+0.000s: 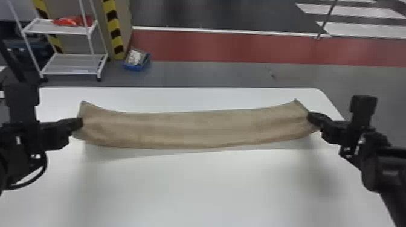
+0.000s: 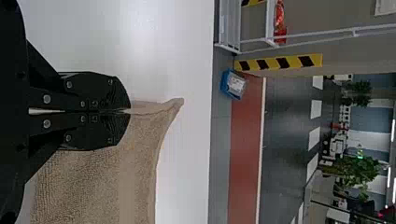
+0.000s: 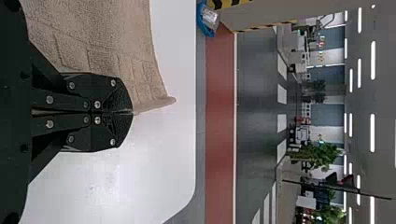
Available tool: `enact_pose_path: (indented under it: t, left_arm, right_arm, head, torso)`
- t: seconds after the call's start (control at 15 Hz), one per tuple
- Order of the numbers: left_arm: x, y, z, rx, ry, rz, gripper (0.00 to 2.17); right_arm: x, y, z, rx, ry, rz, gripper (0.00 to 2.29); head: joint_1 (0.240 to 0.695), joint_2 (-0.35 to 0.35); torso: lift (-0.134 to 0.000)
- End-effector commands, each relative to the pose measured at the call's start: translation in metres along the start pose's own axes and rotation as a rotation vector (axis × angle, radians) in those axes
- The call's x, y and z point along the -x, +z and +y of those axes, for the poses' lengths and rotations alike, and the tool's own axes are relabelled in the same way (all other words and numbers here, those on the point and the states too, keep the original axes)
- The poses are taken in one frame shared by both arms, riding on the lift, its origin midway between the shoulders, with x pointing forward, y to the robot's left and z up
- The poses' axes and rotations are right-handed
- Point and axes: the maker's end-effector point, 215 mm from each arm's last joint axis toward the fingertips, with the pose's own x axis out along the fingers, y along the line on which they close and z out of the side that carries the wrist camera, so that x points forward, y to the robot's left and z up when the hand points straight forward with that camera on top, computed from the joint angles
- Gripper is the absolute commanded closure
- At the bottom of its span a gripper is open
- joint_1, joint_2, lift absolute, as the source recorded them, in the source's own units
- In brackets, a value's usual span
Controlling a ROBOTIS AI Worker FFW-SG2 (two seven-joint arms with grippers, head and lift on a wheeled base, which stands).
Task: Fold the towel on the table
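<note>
"Where's the towel [image 1: 193, 129] hanging?"

"It's tan, stretching from side to side over the white surface [image 1: 196, 187]; the left gripper [image 2: 127, 110] is pinching one end, the right gripper [image 3: 132, 112] the other."

"What's happening?"

"Seemingly they're readying a fold; next, both are probably needing to lower it evenly before opening."

A white table [image 1: 205, 187] — far right corner rounded — carries soft shadows.

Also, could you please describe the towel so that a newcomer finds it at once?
Find the white table. Across its far half, the towel stretches between the left hand and the right hand. Unlike the black hands, it is brown cloth.
</note>
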Motion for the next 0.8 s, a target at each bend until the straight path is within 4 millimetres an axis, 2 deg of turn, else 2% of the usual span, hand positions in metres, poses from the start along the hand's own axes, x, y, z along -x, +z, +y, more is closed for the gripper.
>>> enact_pose_path:
  t: [0.0, 0.27, 0.53, 0.73]
  left_arm:
    - [-0.003, 0.0, -0.005, -0.001, -0.014, -0.002, 1.16]
    - [-0.019, -0.014, -0.015, -0.009, -0.022, 0.011, 1.16]
    - [-0.018, -0.005, -0.012, -0.007, -0.009, -0.022, 1.16]
    - [-0.016, 0.004, -0.013, -0.008, -0.013, -0.045, 1.16]
  right_arm:
    - [0.006, 0.007, -0.006, 0.008, -0.009, -0.032, 1.33]
    - [0.011, 0.005, -0.009, 0.017, -0.015, -0.053, 1.33]
    - [0.015, 0.014, -0.011, 0.024, -0.019, -0.095, 1.33]
    - [0.019, 0.029, -0.008, 0.039, -0.02, -0.141, 1.33]
  head:
    - [0.695, -0.104]
    - [0.695, -0.121]
    - [0.695, -0.128]
    - [0.695, -0.124]
  torso:
    - [-0.128]
    - [-0.128]
    - [-0.128]
    - [-0.128]
